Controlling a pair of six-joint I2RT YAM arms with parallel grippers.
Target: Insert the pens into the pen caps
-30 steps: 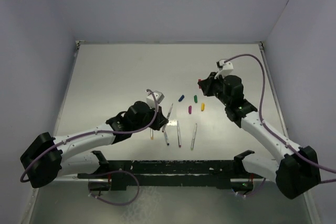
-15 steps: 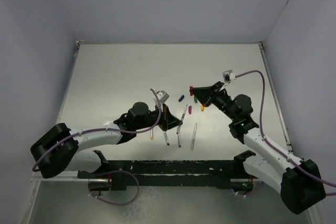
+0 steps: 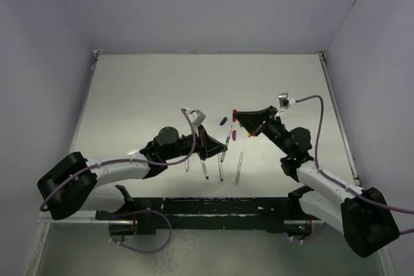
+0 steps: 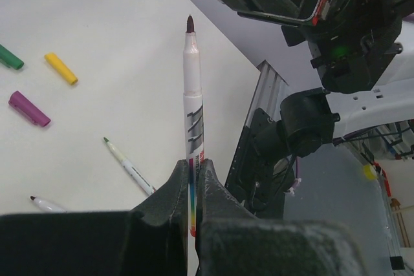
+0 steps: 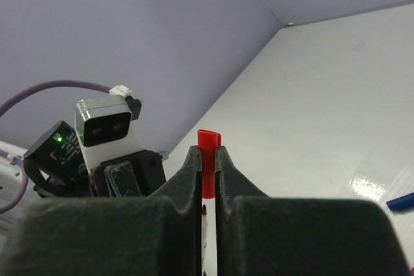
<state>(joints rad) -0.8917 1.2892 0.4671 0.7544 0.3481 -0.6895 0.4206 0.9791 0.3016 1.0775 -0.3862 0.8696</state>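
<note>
With the left end effector (image 4: 192, 169) pinching a pen (image 4: 191, 95) and the right end effector (image 5: 207, 154) pinching the red cap (image 5: 209, 137), mating them apparently needed careful alignment.

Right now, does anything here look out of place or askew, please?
Nothing stands out: the left hand holds a pen, the right hand holds the red cap, spare caps lie loose on the table.

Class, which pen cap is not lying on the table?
The red cap, pinched in the right gripper; the yellow, purple, green and blue caps lie on the table.
</note>
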